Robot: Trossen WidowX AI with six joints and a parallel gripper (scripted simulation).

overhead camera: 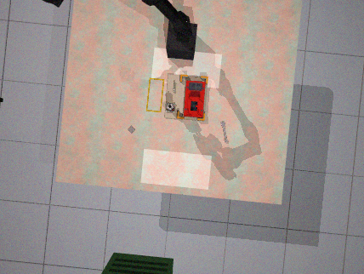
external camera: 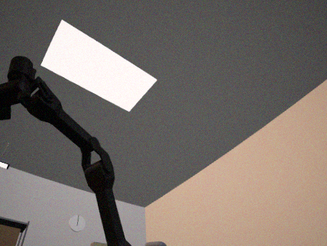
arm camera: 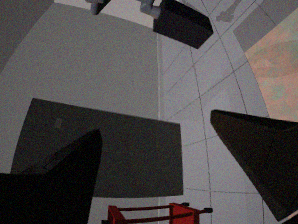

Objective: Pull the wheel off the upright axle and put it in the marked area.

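Observation:
The wheel (overhead camera: 170,106) is a small silver-grey and dark round thing at the lower left corner of a beige board (overhead camera: 169,95). The axle under it cannot be made out from above. The marked area (overhead camera: 148,94) is a yellow rectangle outline on the table, just left of the board, with nothing seen inside it. My gripper (arm camera: 157,125) is open in the wrist view, its two dark fingers wide apart with nothing between them. It points away from the board, toward the floor and a wall. The wheel is not in the wrist view.
A red block-like body (overhead camera: 195,99) sits on the board between orange corner brackets. A small grey diamond (overhead camera: 131,129) lies left of the board, and a thin dark chain-like piece (overhead camera: 224,132) lies right. A green slatted object (overhead camera: 140,265) stands beyond the table.

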